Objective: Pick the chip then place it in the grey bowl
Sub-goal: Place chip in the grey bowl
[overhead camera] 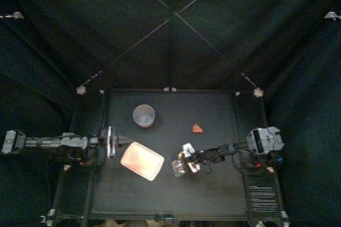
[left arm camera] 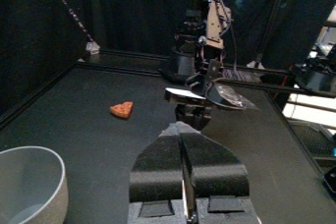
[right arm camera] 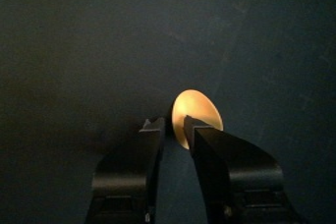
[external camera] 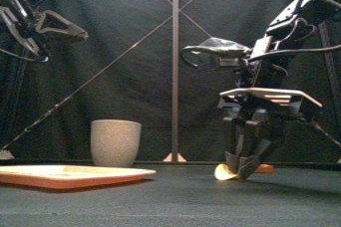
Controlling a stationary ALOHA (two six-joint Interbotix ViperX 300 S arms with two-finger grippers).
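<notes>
The chip (right arm camera: 197,108) is a pale yellow oval lying on the black table, also seen low in the front view as the chip (external camera: 224,172). My right gripper (right arm camera: 175,125) is down at table level with its jaws closed to a narrow gap on the chip's edge; the same right gripper (external camera: 242,163) (overhead camera: 186,161) stands right of the pink tray. The tall grey speckled cup (external camera: 116,141) (overhead camera: 144,117) (left arm camera: 27,184) stands upright toward the back left. My left gripper (left arm camera: 184,138) is shut and empty, held high at the left (external camera: 34,22).
A flat pink tray (overhead camera: 142,159) (external camera: 74,175) lies at the front left, in front of the cup and left of the right gripper. An orange pizza-slice toy (overhead camera: 198,128) (left arm camera: 121,110) lies behind the right gripper.
</notes>
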